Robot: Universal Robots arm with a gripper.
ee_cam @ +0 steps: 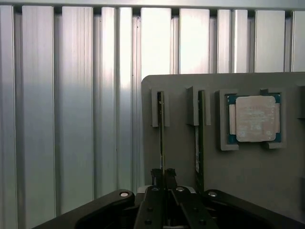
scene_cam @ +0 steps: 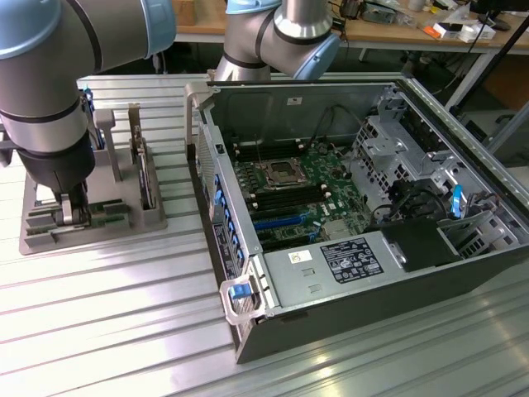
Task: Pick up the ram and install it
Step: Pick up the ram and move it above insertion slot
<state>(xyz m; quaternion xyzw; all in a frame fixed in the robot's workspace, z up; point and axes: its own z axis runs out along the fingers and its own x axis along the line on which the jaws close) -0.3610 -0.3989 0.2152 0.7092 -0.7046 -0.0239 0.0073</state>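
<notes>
At the left of the exterior view, gripper (scene_cam: 73, 213) down and pinched tight on the thin edge of the ram (ee_cam: 162, 138), standing on edge in a slot of the gray holder (ee_cam: 248, 181). Just beside it in that holder, a second green stick (ee_cam: 199, 143) on edge, then a square silver CPU (ee_cam: 256, 118) lying flat. Well apart, across the right of the exterior view, the open computer case (scene_cam: 331, 318) with motherboard (scene_cam: 289, 194) exposed, on the ribbed metal table (scene_cam: 107, 331).
</notes>
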